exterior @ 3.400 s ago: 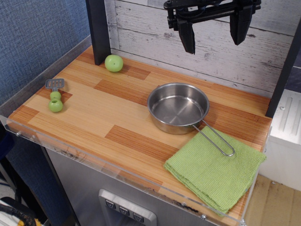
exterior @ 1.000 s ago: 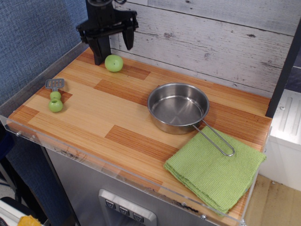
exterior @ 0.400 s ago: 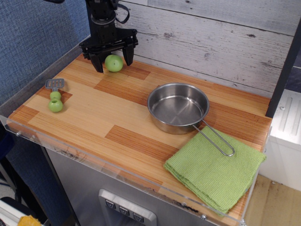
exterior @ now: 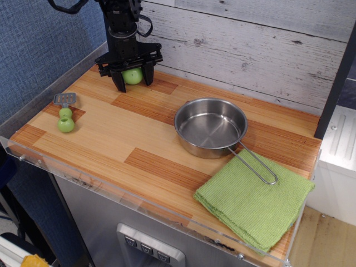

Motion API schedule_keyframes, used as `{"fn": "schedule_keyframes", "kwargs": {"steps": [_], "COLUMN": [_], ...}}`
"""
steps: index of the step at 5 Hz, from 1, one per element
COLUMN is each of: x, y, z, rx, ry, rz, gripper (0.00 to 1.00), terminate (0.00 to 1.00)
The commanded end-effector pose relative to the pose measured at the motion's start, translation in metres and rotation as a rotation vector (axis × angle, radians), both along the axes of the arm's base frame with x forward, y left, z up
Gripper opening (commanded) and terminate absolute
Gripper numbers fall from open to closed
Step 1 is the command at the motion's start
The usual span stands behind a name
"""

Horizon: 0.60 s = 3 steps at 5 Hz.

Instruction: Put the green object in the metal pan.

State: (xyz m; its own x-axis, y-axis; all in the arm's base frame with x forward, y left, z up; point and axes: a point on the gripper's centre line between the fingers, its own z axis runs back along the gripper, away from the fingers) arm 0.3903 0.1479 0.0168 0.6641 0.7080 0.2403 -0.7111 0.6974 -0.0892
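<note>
end effector (exterior: 133, 79) | jaws wide, straddling green object (exterior: 132, 76); contact unclear

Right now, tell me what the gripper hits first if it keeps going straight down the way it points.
The gripper points down with its fingers astride the green object, so the fingertips would probably meet the wooden tabletop first. From this single view I cannot judge the gap that remains.

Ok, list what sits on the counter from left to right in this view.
small spatula → green object, between the gripper fingers → metal pan → green cloth
</note>
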Motion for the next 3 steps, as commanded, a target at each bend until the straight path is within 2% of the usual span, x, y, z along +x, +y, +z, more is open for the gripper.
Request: {"fn": "schedule_keyframes", "kwargs": {"steps": [1,2,3], "x": [0.003,0.000,0.003], "y": [0.003,0.000,-0.011], "z": [0.023,0.032,0.050], "rx": [0.011,0.011,0.007], "ry": [-0.066,-0.078,-0.121], "rz": [0.006,-0.003,-0.016], "gripper": [0.00,0.00,0.00], "terminate": [0.00,0.00,0.00]}}
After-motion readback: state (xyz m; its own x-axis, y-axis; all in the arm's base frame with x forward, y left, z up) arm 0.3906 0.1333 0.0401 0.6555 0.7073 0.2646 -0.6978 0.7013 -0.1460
